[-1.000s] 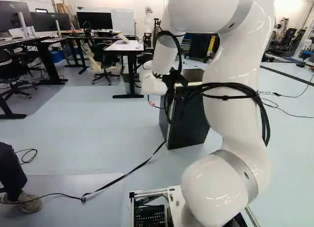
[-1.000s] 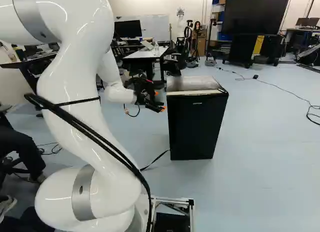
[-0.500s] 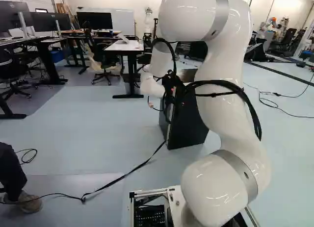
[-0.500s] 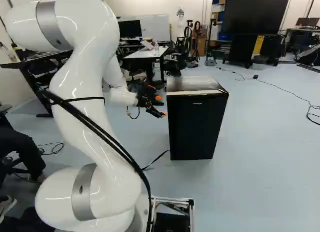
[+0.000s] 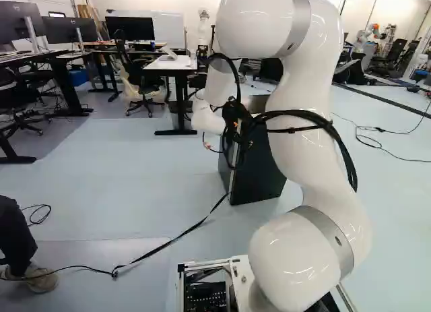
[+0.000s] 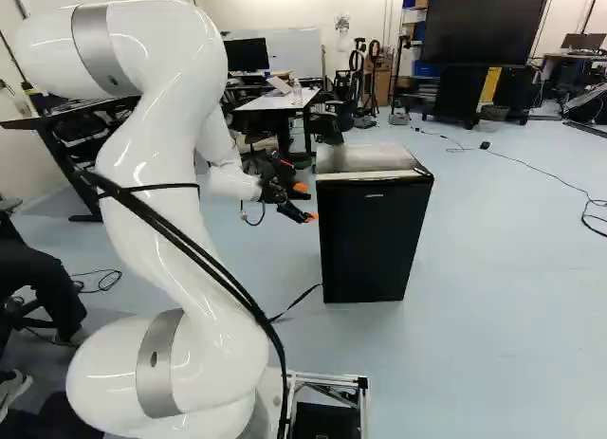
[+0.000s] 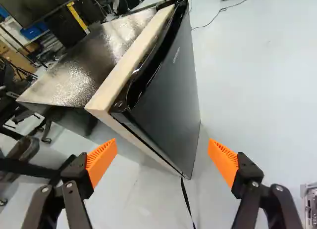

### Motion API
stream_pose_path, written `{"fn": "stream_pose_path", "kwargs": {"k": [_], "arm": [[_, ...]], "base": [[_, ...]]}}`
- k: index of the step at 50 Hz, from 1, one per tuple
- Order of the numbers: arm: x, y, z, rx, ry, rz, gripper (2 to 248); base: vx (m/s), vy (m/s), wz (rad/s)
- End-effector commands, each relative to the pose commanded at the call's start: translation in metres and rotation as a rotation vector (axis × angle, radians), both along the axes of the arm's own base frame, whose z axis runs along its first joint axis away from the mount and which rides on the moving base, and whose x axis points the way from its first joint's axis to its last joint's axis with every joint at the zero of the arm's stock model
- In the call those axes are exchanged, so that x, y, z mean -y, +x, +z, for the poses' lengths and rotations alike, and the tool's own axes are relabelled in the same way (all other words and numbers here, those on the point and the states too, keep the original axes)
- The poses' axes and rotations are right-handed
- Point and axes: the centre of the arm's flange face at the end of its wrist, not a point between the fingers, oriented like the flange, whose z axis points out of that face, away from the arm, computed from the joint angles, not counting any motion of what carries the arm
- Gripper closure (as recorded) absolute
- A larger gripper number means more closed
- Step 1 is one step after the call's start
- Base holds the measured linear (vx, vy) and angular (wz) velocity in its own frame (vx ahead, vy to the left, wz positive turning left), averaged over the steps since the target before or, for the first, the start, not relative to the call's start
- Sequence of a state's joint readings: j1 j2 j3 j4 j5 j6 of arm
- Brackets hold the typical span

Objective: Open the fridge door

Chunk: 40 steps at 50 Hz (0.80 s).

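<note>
The gripper is held out at the left edge of the fridge in the right base view. In the wrist view the gripper is open, its orange pads wide apart. Ahead of it stands the fridge, with its dark door facing one finger's side and the pale edge of its top beyond. Nothing is held between the pads. The door lies against the body, and the fridge's far side is hidden from the base views.
A black strap runs over the floor from the fridge's foot. A white table and office chairs stand behind. A person's leg is at the left of the left base view. Another robot stands far back.
The arm has lowered its gripper a little and turned it slightly; the orange pads still sit one above the other beside the fridge in the right base view. Base and fridge have not moved.
</note>
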<state>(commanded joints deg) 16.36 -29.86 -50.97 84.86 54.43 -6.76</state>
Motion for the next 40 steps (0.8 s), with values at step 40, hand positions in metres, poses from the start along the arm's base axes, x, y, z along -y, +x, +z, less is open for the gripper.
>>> {"fn": "stream_pose_path", "kwargs": {"k": [40], "arm": [[-0.0007,0.0040,-0.0002,-0.141,-0.102,0.106,3]], "base": [[0.000,0.000,0.000]]}}
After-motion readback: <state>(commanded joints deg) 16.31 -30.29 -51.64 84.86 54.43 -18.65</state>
